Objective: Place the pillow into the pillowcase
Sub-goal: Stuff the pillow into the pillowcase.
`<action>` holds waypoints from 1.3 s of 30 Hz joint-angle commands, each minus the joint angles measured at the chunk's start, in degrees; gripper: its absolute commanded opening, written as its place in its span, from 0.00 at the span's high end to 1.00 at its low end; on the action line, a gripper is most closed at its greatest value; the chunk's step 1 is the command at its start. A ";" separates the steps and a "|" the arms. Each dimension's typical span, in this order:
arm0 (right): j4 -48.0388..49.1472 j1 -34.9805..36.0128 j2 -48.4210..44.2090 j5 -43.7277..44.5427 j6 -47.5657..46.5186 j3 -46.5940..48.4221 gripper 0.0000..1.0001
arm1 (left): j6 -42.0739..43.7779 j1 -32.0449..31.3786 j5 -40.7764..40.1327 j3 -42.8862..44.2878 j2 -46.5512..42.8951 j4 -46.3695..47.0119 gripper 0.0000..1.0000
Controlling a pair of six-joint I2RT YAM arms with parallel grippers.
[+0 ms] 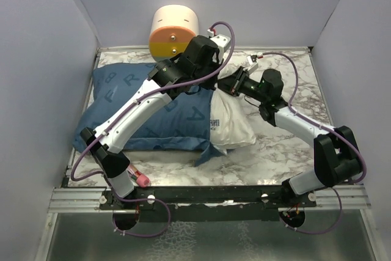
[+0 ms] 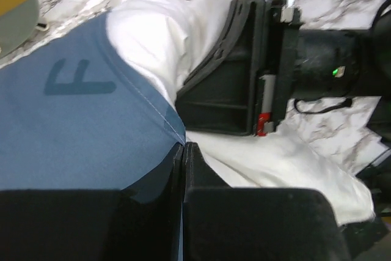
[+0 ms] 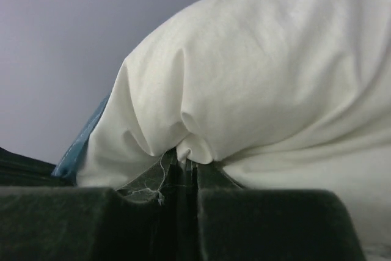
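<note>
Left half of the marbled tabletop (image 1: 287, 151): plump white pillow (image 1: 235, 128), mostly tucked inside the blue pillowcase (image 1: 174, 128), darker blue letters printed across the cloth. Only the right end poking out, creased and bunched, small printed label (image 1: 215, 121) right at the sack's mouth. Middle of the pillowcase hidden under the left arm (image 1: 140, 109); far corner of the pillow lost behind both wrists. Mostly a white bulge in the right wrist view. Lying long-side left to right, slightly slanted, bare end pointing right toward the right arm (image 1: 299, 120). Left pincer (image 2: 183, 151) clamped shut on the blue hem at the mouth. Right pincer (image 3: 194, 164) pinched closed on a fold of white pillow fabric, loose threads (image 3: 160, 183) dangling beside it.
</note>
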 commanded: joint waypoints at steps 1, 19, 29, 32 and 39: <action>15.78 8.83 1.03 5.78 6.10 2.74 0.95 | -10.99 -2.39 19.66 -3.48 -4.05 25.93 1.00; -7.31 8.21 -7.84 0.91 -20.33 -2.56 0.42 | -29.17 11.44 29.41 -52.65 -21.95 57.21 1.00; -51.20 -4.31 -25.12 -5.64 -44.38 6.79 0.15 | -26.92 13.27 30.81 -50.41 -24.08 54.25 1.00; -55.42 -4.31 -29.67 -4.51 -44.09 1.37 0.15 | -26.05 13.36 31.83 -48.23 -23.83 53.25 1.00; -47.23 2.60 -26.09 -5.00 -39.63 -10.06 0.20 | -29.48 13.31 35.83 -45.84 -21.57 57.61 1.00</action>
